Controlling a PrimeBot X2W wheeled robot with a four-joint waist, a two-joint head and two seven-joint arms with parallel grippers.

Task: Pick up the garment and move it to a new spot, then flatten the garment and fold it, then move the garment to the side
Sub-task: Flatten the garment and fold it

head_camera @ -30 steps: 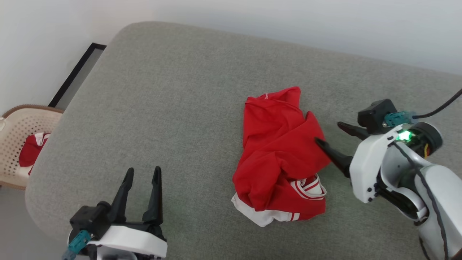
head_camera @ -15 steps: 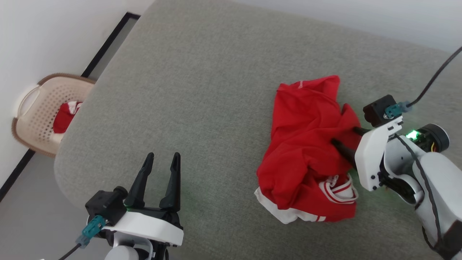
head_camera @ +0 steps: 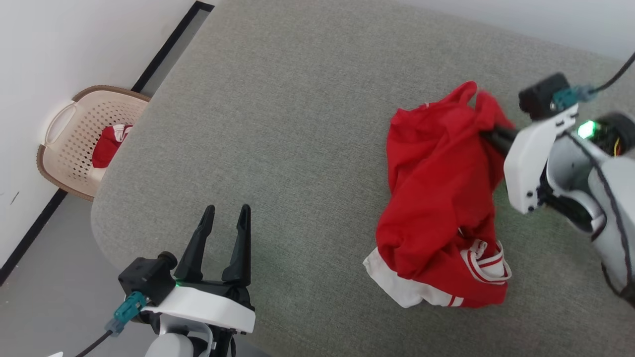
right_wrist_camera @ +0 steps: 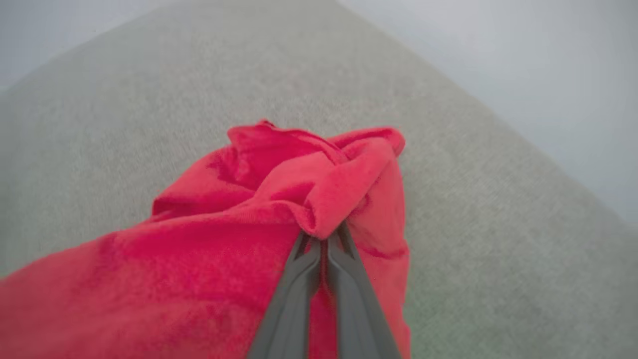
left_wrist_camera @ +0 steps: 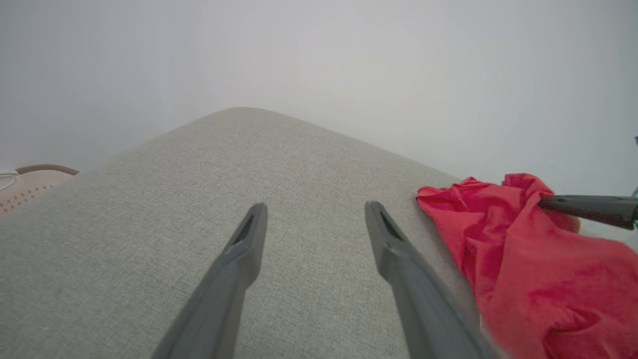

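Our left claw (head_camera: 227, 209) hovers over the grey cushion (head_camera: 297, 124), fingers spread wide and holding nothing. Right of centre the garment (head_camera: 436, 198) lies crumpled, its long axis running near to far, with the white striped sleeves toward us. Our right claw (right_wrist_camera: 324, 243) is clamped tight on the garment's raised far end.

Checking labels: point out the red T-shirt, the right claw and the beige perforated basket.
red thin-fabric T-shirt with striped white sleeves (head_camera: 436, 198), head view, its red body.
right claw (right_wrist_camera: 323, 242), right wrist view, between fingertips.
beige perforated plastic basket (head_camera: 72, 153), head view, inner wall.
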